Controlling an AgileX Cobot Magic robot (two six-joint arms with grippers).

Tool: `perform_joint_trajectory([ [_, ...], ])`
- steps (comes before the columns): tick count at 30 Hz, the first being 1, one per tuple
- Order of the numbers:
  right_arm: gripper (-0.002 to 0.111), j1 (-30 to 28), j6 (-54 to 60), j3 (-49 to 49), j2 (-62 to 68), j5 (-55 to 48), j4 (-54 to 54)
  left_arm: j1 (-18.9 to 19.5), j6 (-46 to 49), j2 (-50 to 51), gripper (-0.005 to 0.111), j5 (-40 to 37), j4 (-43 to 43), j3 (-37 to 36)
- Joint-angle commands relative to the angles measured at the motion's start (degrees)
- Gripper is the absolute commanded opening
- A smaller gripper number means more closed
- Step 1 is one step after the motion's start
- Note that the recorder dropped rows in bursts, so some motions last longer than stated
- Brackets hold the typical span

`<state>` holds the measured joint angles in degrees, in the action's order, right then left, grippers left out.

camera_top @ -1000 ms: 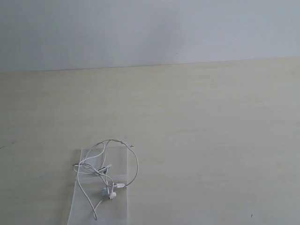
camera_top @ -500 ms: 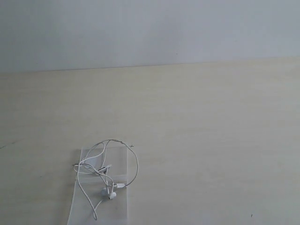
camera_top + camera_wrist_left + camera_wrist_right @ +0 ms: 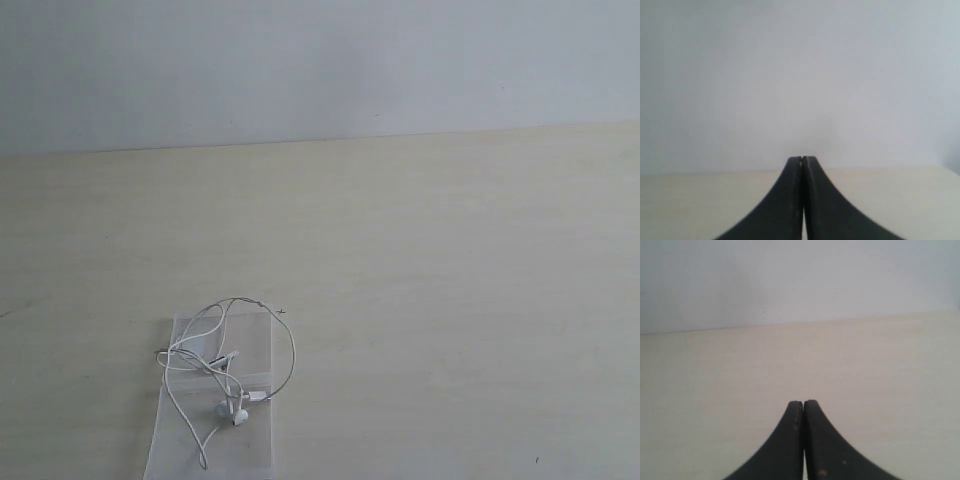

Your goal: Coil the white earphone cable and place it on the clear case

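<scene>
**Operator:** Entry for this moment, biggest things first?

**Observer:** The pale worktop (image 3: pixel 450 300) fills most of your exterior view. A plain light wall (image 3: pixel 320 60) stands behind it.

**Operator:** Grippers?

**Observer:** Your left gripper (image 3: pixel 802 159) has its two dark jaws pressed flush together and holds nothing. It faces the wall across a strip of worktop. Your right gripper (image 3: pixel 803 402) reads the same: jaws closed tight, empty, with bare worktop ahead of it.

**Operator:** Task items?

**Observer:** The clear case (image 3: pixel 250 450) lies flat on the worktop at the lower left of the exterior view, its near end cut off by the frame edge. The white earphone cable (image 3: pixel 200 362) rests on it in a loose, untidy coil. Its widest loop overhangs the case's far and right edges onto the worktop. One strand trails down the case towards the near end. The two earbuds (image 3: pixel 232 413) sit side by side on the case, low in the coil. A small white piece just beside them may be the plug or the remote; you can't settle that at this sharpness.
</scene>
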<state>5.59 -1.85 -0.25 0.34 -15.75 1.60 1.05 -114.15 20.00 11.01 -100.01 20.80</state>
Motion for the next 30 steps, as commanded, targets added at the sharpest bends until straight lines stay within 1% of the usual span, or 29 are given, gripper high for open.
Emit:
perform_joint_trajectory([
  [1, 0.000, -0.32, 0.28, 0.25, -0.34, 0.03, 0.04, 0.04, -1.05, -10.45, 0.000, 6.80, 0.06, -1.60],
  [3, 0.000, -0.32, 0.28, 0.25, -0.34, 0.03, 0.04, 0.04, -5.99, -13.71, 0.000, 7.73, 1.24, -1.60],
  [4, 0.000, -0.32, 0.28, 0.25, -0.34, 0.03, 0.04, 0.04, -7.55, -15.20, 0.000, 7.61, 4.94, -1.60],
  [7, 0.000, -0.32, 0.28, 0.25, -0.34, 0.03, 0.04, 0.04, -7.55, -17.91, 0.000, 7.35, 19.85, -1.60],
  [8, 0.000, -0.32, 0.28, 0.25, -0.34, 0.03, 0.04, 0.04, -7.44, -18.34, 0.000, 7.25, 22.94, -1.60],
  [10, 0.000, -0.32, 0.28, 0.25, -0.34, 0.03, 0.04, 0.04, -5.84, -18.79, 0.000, 4.86, 23.28, -1.60],
  [11, 0.000, -0.32, 0.28, 0.25, -0.34, 0.03, 0.04, 0.04, -2.35, -18.79, 0.000, 2.52, 22.03, -1.60],
  [12, 0.000, -0.32, 0.28, 0.25, -0.34, 0.03, 0.04, 0.04, 2.89, -18.79, 0.000, -0.22, 20.42, -1.60],
  [14, 0.000, -0.32, 0.28, 0.25, -0.34, 0.03, 0.04, 0.04, 18.61, -18.67, 0.000, -4.73, 20.79, -2.31],
  [16, 0.000, -0.32, 0.28, 0.25, -0.34, 0.03, 0.04, 0.04, 34.49, -18.58, 0.000, -7.33, 26.78, -3.33],
  [17, 0.000, -0.32, 0.28, 0.25, -0.34, 0.03, 0.04, 0.04, 43.78, -18.58, 0.000, -8.80, 31.32, -3.64],
  [18, 0.000, -0.32, 0.28, 0.25, -0.34, 0.03, 0.04, 0.04, 53.19, -18.58, 0.000, -10.36, 37.62, -4.11],
  [19, 0.000, -0.32, 0.28, 0.25, -0.34, 0.03, 0.04, 0.04, 60.60, -18.58, 0.000, -11.67, 43.64, -4.41],
  [21, 0.000, -0.32, 0.28, 0.25, -0.34, 0.03, 0.04, 0.04, 77.64, -18.58, 0.000, -15.25, 60.53, -5.16],
  [24, 0.000, -0.32, 0.28, 0.25, -0.34, 0.03, 0.04, 0.04, 95.76, -18.58, 0.000, -22.03, 79.40, -6.31],
  [26, 0.000, -0.32, 0.28, 0.25, -0.34, 0.03, 0.04, 0.04, 103.89, -18.58, 0.000, -25.66, 86.77, -7.34],
  [27, 0.000, -0.32, 0.28, 0.25, -0.34, 0.03, 0.04, 0.04, 105.15, -18.58, 0.000, -26.68, 88.35, -8.10],
  [30, 0.000, -0.32, 0.28, 0.25, -0.34, 0.03, 0.04, 0.04, 104.98, -18.58, 0.000, -26.69, 88.87, -10.83],
])
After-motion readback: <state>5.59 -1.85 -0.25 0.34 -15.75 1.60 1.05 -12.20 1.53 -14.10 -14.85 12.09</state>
